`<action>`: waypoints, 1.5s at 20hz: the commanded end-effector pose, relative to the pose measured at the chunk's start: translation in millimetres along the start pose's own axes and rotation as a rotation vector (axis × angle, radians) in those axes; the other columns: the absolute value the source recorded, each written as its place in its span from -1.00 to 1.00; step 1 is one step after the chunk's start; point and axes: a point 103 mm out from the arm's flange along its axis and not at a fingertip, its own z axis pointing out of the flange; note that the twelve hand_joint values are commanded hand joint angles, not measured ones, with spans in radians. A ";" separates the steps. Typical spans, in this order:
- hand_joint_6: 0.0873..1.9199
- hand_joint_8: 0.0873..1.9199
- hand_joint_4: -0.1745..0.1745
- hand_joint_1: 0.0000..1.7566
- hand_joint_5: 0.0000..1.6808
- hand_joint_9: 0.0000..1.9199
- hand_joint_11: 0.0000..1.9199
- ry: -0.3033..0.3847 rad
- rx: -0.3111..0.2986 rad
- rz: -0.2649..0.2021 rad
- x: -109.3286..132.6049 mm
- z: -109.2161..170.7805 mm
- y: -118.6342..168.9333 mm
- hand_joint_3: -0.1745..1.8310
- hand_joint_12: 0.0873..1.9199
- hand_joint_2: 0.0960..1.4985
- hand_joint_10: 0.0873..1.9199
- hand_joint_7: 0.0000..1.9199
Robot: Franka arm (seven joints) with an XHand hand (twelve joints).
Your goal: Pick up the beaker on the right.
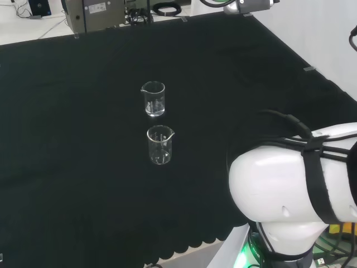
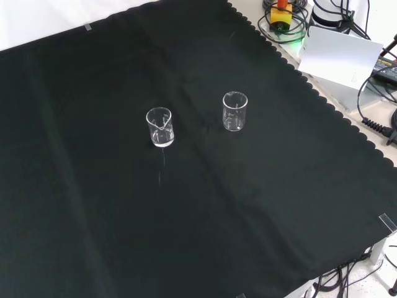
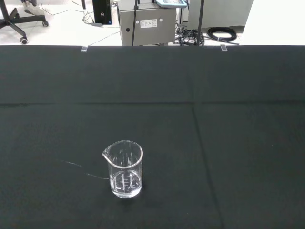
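Note:
Two small clear glass beakers stand upright on the black cloth, a short way apart. In the head view one beaker (image 1: 153, 99) stands farther off and the other beaker (image 1: 160, 145) nearer the arm's base, almost in line. In the front view they stand side by side: the left beaker (image 2: 160, 127) and the right beaker (image 2: 234, 112). One holds a little clear liquid. In the wrist view a single beaker (image 3: 125, 169) stands on the cloth some way ahead of the camera. The arm's white link (image 1: 284, 195) sits at the head view's lower right, well away from both beakers.
A grey metal box (image 1: 95, 12) (image 3: 147, 21) and coiled black cables (image 1: 166, 8) lie beyond the cloth's far edge. In the front view a white panel (image 2: 338, 56) and cables (image 2: 378, 124) lie past the scalloped cloth edge (image 2: 310, 87). Black cloth spreads wide around both beakers.

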 end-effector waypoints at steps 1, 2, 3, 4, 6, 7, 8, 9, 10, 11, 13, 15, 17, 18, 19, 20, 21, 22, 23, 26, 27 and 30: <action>-1.00 -0.46 -0.10 -0.80 -0.59 -0.51 -1.00 -0.008 -0.008 0.001 -0.5 -0.2 0.0 -0.84 0.38 0.77 -1.00 -0.94; -1.00 -0.47 -0.08 -0.88 -0.57 -0.51 -1.00 -0.009 -0.006 0.002 -0.9 -0.4 -0.1 -0.82 0.38 0.83 -1.00 -0.95; -1.00 -0.47 -0.07 -0.93 -0.57 -0.51 -1.00 -0.008 -0.004 0.003 -1.2 -0.6 -0.2 -0.81 0.37 0.86 -1.00 -0.95; -1.00 -0.47 -0.07 -0.95 -0.57 -0.51 -1.00 -0.008 -0.005 0.004 -1.4 -0.9 -0.3 -0.81 0.37 0.87 -1.00 -0.95; -1.00 -0.47 -0.07 -0.96 -0.56 -0.52 -1.00 -0.008 -0.005 0.006 -1.6 -1.4 -0.4 -0.81 0.37 0.88 -1.00 -0.95; -1.00 -0.47 -0.06 -0.96 -0.56 -0.52 -1.00 -0.009 -0.004 0.006 -1.8 -1.4 -0.3 -0.81 0.37 0.88 -1.00 -0.95; -1.00 -0.48 -0.06 -0.97 -0.56 -0.52 -1.00 -0.008 -0.003 0.007 -2.2 -1.0 0.1 -0.80 0.37 0.88 -1.00 -0.95; -1.00 -0.48 -0.06 -0.97 -0.56 -0.52 -1.00 -0.010 0.000 0.009 -2.6 0.0 0.7 -0.80 0.37 0.88 -1.00 -0.95; -1.00 -0.48 -0.06 -0.97 -0.56 -0.52 -1.00 -0.011 0.003 0.012 -3.1 1.4 1.6 -0.80 0.37 0.88 -1.00 -0.95; -1.00 -0.48 -0.07 -0.97 -0.56 -0.52 -1.00 -0.011 0.007 0.015 -4.0 3.5 2.8 -0.80 0.37 0.88 -1.00 -0.95; -1.00 -0.48 -0.06 -0.96 -0.56 -0.51 -1.00 -0.005 0.016 0.024 -5.2 8.0 6.6 -0.81 0.37 0.88 -1.00 -0.95; -1.00 -0.48 -0.06 -0.95 -0.56 -0.51 -1.00 0.001 0.025 0.030 -5.8 13.7 12.8 -0.81 0.37 0.88 -1.00 -0.94; -1.00 -0.48 -0.06 -0.95 -0.56 -0.50 -1.00 0.008 0.035 0.040 -6.5 21.0 19.9 -0.81 0.37 0.87 -1.00 -0.94; -1.00 -0.48 -0.06 -0.94 -0.56 -0.50 -1.00 0.012 0.042 0.045 -7.1 26.4 23.9 -0.81 0.38 0.87 -1.00 -0.94; -1.00 -0.49 -0.07 -0.93 -0.56 -0.50 -1.00 0.013 0.049 0.050 -7.6 32.5 27.8 -0.81 0.38 0.87 -1.00 -0.93; -1.00 -0.49 -0.07 -0.92 -0.56 -0.50 -1.00 0.012 0.059 0.055 -8.9 39.4 32.1 -0.81 0.38 0.86 -1.00 -0.93; -1.00 -0.49 -0.07 -0.92 -0.56 -0.49 -1.00 0.014 0.070 0.061 -10.5 46.3 36.7 -0.81 0.38 0.86 -1.00 -0.93; -1.00 -0.49 -0.08 -0.92 -0.56 -0.49 -1.00 0.018 0.078 0.064 -12.3 53.2 41.6 -0.81 0.38 0.86 -1.00 -0.93; -1.00 -0.49 -0.08 -0.91 -0.56 -0.49 -1.00 0.018 0.083 0.063 -13.9 60.1 46.6 -0.81 0.38 0.86 -1.00 -0.93; -1.00 -0.49 -0.08 -0.86 -0.57 -0.47 -1.00 0.033 0.098 0.061 -18.6 78.8 61.4 -0.82 0.39 0.82 -1.00 -0.91; -1.00 -0.49 -0.08 -0.83 -0.57 -0.46 -1.00 0.037 0.103 0.058 -19.7 85.0 67.5 -0.83 0.39 0.80 -1.00 -0.91; -1.00 -0.49 -0.09 -0.75 -0.59 -0.45 -1.00 0.053 0.111 0.050 -22.9 101.1 87.7 -0.85 0.41 0.75 -1.00 -0.90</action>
